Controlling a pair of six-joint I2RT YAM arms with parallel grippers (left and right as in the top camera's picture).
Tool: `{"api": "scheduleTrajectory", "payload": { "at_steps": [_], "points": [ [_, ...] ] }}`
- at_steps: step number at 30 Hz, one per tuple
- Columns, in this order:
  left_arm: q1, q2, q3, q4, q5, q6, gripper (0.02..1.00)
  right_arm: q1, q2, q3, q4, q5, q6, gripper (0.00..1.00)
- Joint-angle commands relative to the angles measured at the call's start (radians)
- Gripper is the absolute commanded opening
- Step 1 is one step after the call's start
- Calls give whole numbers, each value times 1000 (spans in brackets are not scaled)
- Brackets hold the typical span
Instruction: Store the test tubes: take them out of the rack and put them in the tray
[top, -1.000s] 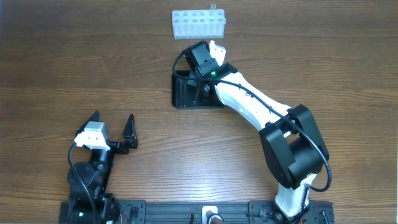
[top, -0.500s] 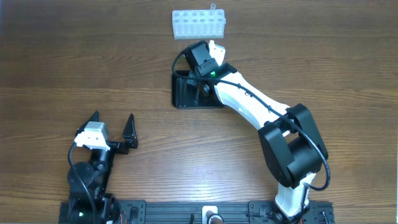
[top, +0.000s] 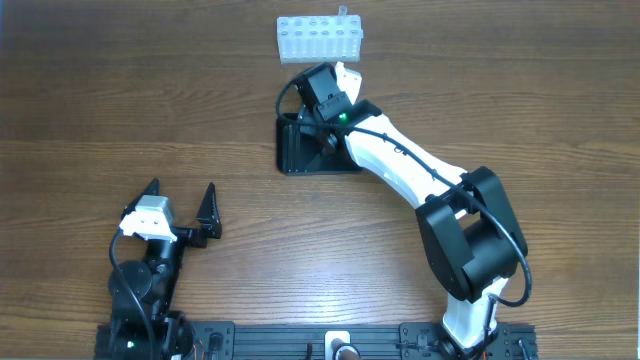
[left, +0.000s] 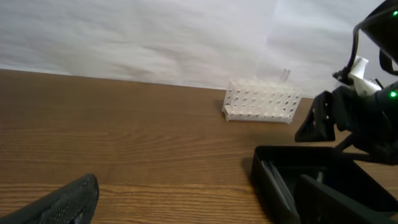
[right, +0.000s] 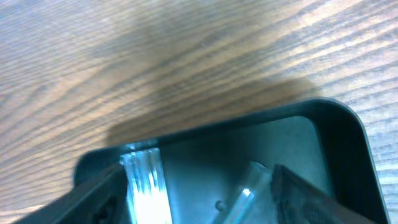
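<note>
One white rack (top: 319, 40) stands at the far edge of the wooden surface (top: 120, 90), with one test tube (top: 342, 12) upright in its far right corner. One black tray (top: 290, 165) lies near the rack on the robot's side, not touching it. The right hand (right: 198, 186) hangs over the tray, fingers spread wide and gripping nothing. Three clear tubes (right: 143, 180) show inside the tray beneath it. The left hand (top: 181, 187), also wide and empty, sits near its base, well apart from both.
</note>
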Motion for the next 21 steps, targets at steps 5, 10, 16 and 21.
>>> {"api": "scheduleTrajectory", "payload": {
  "at_steps": [5, 10, 16, 21],
  "points": [
    [4, -8, -4, -4, 9, 14, 998, -59, -39, 174, 103, 145, -135, 761],
    [4, -8, -4, -4, 9, 14, 998, -116, -37, 182, 273, 178, -228, 801],
    [4, -8, -4, -4, 9, 14, 998, -178, -16, 180, 422, 172, -246, 763],
    [4, -8, -4, -4, 9, 14, 998, -189, 31, 180, 521, 171, -321, 763]
  ]
}}
